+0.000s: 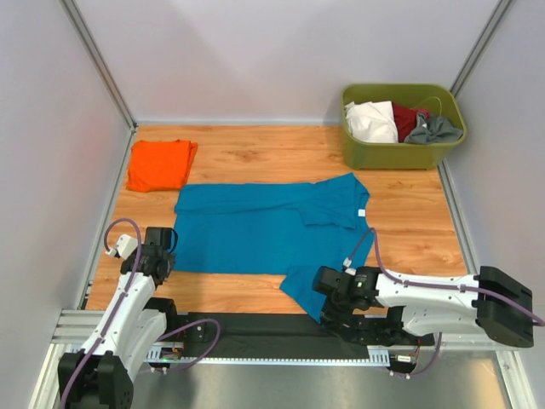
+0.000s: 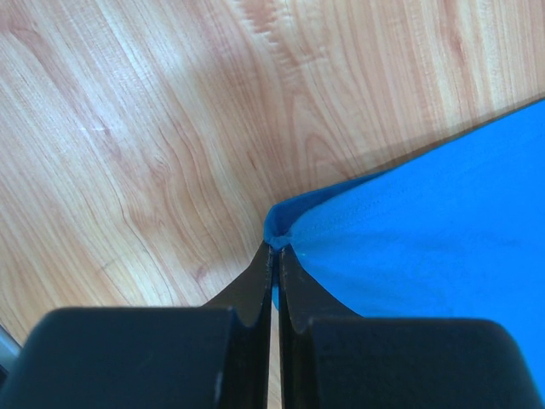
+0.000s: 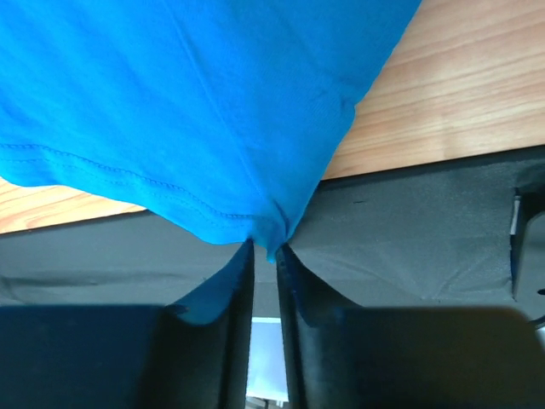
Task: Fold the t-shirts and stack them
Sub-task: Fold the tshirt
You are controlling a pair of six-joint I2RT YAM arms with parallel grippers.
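Left end effector [image 2: 274, 247]: closed together on the near-left hem corner of the teal t-shirt [image 1: 255, 226]; a small fold of cloth is seen pinched at the very tips, low over the wood.
Right end effector [image 3: 266, 249]: clamped on the edge of the near sleeve, which is held up over the black strip [image 1: 255, 328] along the near edge of the bench [image 1: 255, 158].
Teal t-shirt: spread across the middle of the bench, hem toward the left edge, collar toward the right edge; the far sleeve appears to lie folded in over the body.
Orange t-shirt [image 1: 160, 164]: folded, lying in the far-left corner, just apart from the teal one.
Step in hand: judged to be a lengthwise fold, the near side to be carried over toward the far edge.
How to do it well: both grips should be raised together and moved at one pace, so that the near hem is kept taut and straight between them. The cloth should be lifted only enough to clear itself, laid down edge on edge, and let go only once it is flat. The left pinch is shallow, so a sudden pull should be avoided.
Edges: the sleeve overhangs the near edge and should be drawn back onto the wood.
Open room: bare wood is seen beyond the shirt toward the far edge and at the near-left corner; the far-right corner is taken by the green tub [image 1: 392, 153], and the wall panels [image 1: 60, 153] stand close at both side edges.
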